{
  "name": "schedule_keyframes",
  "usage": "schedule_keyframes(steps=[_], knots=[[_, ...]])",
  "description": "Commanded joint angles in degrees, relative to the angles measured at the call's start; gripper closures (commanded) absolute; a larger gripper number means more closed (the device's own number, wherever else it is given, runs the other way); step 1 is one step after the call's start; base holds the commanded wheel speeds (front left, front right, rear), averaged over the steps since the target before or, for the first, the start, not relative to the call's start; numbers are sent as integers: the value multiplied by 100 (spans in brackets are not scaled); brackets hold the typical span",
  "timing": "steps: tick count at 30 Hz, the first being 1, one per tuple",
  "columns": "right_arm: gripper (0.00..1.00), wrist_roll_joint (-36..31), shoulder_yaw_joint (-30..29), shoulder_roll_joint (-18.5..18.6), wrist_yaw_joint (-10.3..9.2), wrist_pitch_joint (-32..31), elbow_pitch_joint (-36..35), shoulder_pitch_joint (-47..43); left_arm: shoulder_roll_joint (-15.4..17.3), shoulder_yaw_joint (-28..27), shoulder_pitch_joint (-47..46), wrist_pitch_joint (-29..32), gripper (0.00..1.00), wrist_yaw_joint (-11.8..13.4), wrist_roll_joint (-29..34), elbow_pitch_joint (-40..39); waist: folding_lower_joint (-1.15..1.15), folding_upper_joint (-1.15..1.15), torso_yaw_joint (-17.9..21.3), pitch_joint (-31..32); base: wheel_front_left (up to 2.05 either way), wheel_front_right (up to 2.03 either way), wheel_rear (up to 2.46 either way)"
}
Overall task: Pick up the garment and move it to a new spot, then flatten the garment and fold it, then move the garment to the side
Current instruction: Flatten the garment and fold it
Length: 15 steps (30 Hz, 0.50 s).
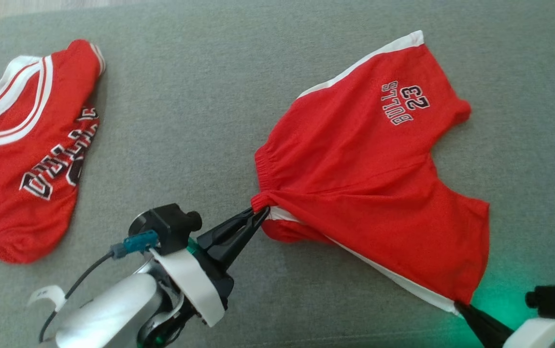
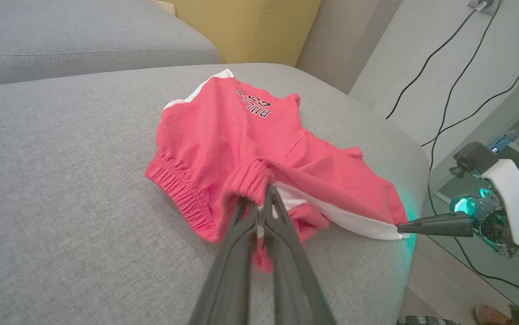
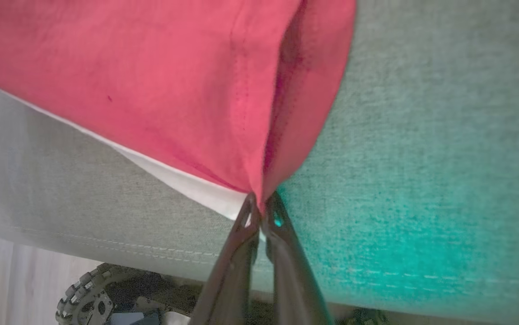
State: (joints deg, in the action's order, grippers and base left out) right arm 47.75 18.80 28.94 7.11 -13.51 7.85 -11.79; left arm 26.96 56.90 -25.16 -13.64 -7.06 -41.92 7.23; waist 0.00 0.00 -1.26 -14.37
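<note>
On the grey sofa seat (image 1: 200,96), a red jersey (image 1: 21,159) lies at the far left, well apart from the red shorts (image 1: 364,183) spread at centre-right. The left tool (image 1: 259,211) is clamped on the shorts' bunched waistband (image 2: 250,176), and the right tool (image 1: 458,304) pinches their lower hem corner near the seat's front edge, where a green glow tints the fabric. Behind the seat are a yellow cushion (image 2: 245,27) and a pale wall (image 2: 376,67) with black cables (image 2: 431,55).
</note>
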Motion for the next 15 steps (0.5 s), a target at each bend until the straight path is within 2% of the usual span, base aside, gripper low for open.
schedule_keyframes(steps=[1,5,9,12,15], knots=[[100,127,-24,337,37,77,-142,48,200,-202,-183,-24,100,8,21,-159,0,0,127,96,0,0,0],[100,359,-551,886,37,25,-567,-157,305,-136,-25,-24,100,48,56,-296,0,0,316,291,0,0,0],[100,569,-1458,1429,37,-299,-1238,-576,403,-22,176,21,100,152,121,-560,0,0,373,495,0,0,0],[100,656,-2255,1574,37,-692,-1847,-993,473,96,313,122,100,197,147,-799,0,0,329,618,0,0,0],[100,697,-2974,1470,37,-1160,-2468,-1360,524,169,386,219,100,220,130,-1089,0,0,229,692,0,0,0]])
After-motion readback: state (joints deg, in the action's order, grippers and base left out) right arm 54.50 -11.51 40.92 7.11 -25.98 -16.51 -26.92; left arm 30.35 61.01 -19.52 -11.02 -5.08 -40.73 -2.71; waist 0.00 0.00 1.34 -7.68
